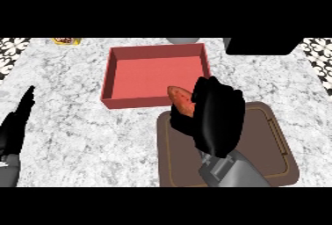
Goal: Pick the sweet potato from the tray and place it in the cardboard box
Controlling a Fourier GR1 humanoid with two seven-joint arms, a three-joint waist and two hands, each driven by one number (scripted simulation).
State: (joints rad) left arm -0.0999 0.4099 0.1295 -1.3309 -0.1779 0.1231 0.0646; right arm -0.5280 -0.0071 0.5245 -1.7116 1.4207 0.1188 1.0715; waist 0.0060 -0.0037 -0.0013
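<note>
Mid-carry: sweet potato (179, 100) in my right hand (217, 116), between tray (272, 149) and cardboard box (152, 74).
I had the right hand's fingers (189, 125) curled round the sweet potato, with its orange end poking out on their left side. It sat over the tray's far-left corner, just short of the box's near wall. I judged it was held up to pass above that wall. Left hand (16, 127) rested open at the bench (84, 132) left edge, well apart.
</note>
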